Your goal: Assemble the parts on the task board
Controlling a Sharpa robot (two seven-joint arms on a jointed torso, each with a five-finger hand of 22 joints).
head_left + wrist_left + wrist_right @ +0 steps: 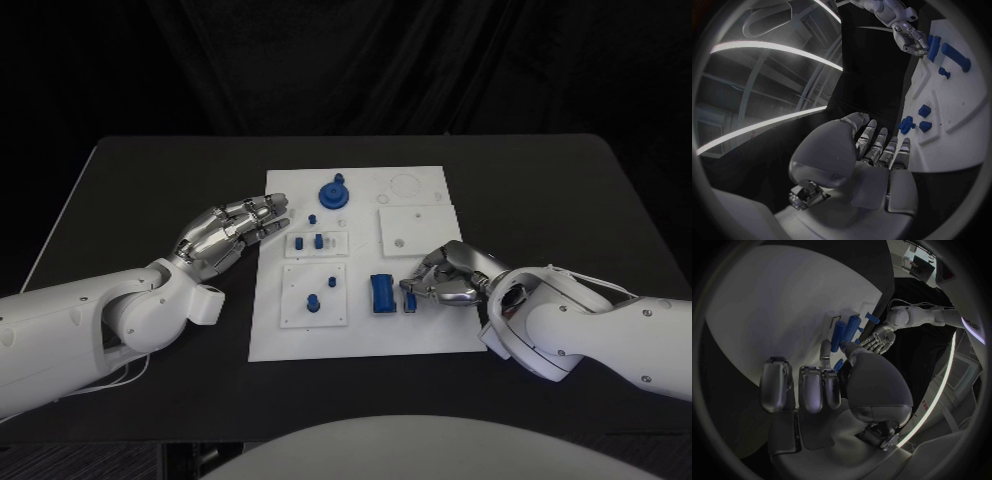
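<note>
The white task board lies in the middle of the black table. On it are a round blue part, two short blue pegs, two more pegs on a lower plate, and a long blue bar. My right hand hovers at the board's right side, fingers curled, opening slightly over a small blue part just right of the bar; the part sits on the board. My left hand hovers open at the board's left edge, fingers spread toward the pegs.
A raised white square plate with holes sits on the board's right half, and round recesses lie at its far end. Black table surrounds the board on every side.
</note>
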